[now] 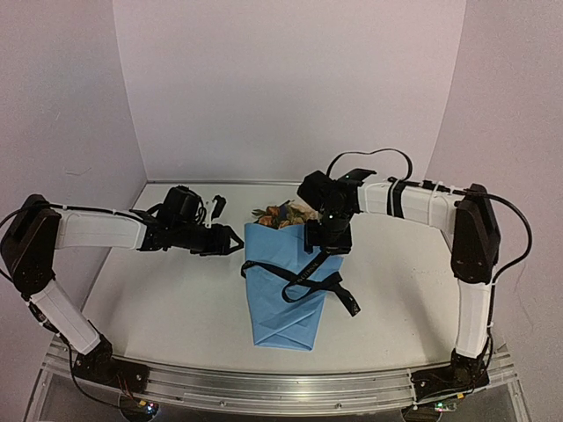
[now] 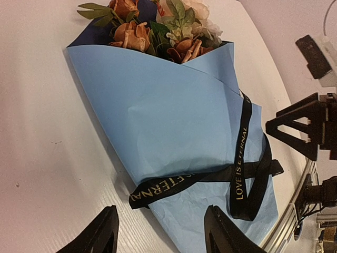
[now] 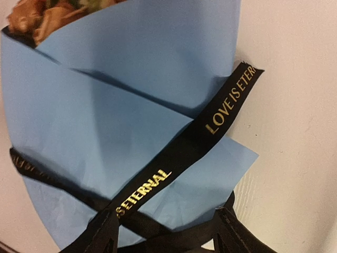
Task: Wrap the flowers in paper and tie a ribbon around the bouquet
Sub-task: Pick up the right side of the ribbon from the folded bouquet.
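Bouquet [image 1: 281, 290] lies flat mid-table [image 1: 158, 299], narrow folded tip towards the arm bases, wide mouth towards the back wall.

Paper [image 2: 158, 105]: light blue outside, overlapped in folds. A sliver of dark navy lining shows at the mouth.

Flowers [image 1: 274, 215]: orange and cream blooms with green leaves poke out of the wide end. Stems are hidden inside the wrap.

Ribbon [image 1: 312, 283]: black with gold lettering, "LOVE IS ETERNAL". It crosses the lower half of the cone and passes over itself on the right side of the bundle, with a loose loop beside the crossing. Cannot tell if it is knotted. One tail trails off the paper onto the table to the right; the other end rests at the paper's left edge.

Left gripper [image 1: 236, 239]: low over the table, just beside the bouquet's upper left edge, pointing at it. In the left wrist view its fingers [image 2: 102, 234] stand well apart with nothing between them; no contact with paper or ribbon.

Right gripper [image 3: 166, 232]: above the bouquet's right side, near the mouth, aimed down. Fingers [image 3: 102, 237] are spread, and the ribbon runs along the paper beneath the gap. It looks unpinched, claw holding nothing.

Aluminium rail [image 1: 281, 387] runs along the near table edge, arm bases bolted to it.
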`<state>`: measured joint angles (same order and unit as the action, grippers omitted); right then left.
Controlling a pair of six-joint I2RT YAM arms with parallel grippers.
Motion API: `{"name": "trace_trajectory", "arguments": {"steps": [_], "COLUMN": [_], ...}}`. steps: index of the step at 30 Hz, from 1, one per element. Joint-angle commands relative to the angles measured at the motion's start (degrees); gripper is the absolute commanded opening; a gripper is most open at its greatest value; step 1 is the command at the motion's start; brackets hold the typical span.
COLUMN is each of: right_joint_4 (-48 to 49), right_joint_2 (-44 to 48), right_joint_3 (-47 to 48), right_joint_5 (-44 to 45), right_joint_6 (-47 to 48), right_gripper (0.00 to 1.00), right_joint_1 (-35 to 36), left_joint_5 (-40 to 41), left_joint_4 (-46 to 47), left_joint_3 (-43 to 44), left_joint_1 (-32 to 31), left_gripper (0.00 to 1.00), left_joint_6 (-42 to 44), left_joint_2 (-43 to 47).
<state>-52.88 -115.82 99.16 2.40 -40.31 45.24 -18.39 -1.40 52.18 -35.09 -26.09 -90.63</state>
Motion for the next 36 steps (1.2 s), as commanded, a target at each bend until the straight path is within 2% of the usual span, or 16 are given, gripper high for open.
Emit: {"name": "trace_trajectory", "arguments": {"steps": [1,8,14,19,27,32,36], "right_joint_4": [0.42,7.52,10.12,10.79,11.78,12.4,16.74], "right_joint_2": [-3.65,-6.36,-8.6,-9.5,-7.73,-3.96,0.26], "right_joint_3": [1.87,-1.48,-1.26,-1.71,-2.67,-2.73,-4.97], "right_joint_5": [2.79,2.03,1.95,1.86,1.62,0.57,-3.56], "right_joint_6": [-9.35,-15.41,-15.95,-16.47,-13.83,-8.59,-4.14], "right_gripper": [0.62,0.62,0.59,0.46,0.0,0.0,0.0], "right_joint_1": [-1.17,-3.14,-3.92,-4.32,-4.54,-4.51,-4.29], "left_joint_5": [0.96,1.18,1.71,2.09,3.13,3.87,6.32], "left_joint_4": [-1.13,-2.33,-2.9,-3.02,-2.29,-2.25,-2.42], "left_joint_3": [2.63,4.51,5.79,5.57,4.86,4.77,4.85], "left_joint_1": [-0.11,-0.06,-0.11,-0.15,-0.34,-1.42,-3.0], "left_gripper": [0.58,0.59,0.59,0.57,0.58,0.55,0.55], "left_joint_6": [1.87,3.12,4.17,5.86,7.88,8.95,11.03], "left_joint_2": [0.7,-0.64,-2.23,-3.51,-4.24,-6.06,-7.09]}}
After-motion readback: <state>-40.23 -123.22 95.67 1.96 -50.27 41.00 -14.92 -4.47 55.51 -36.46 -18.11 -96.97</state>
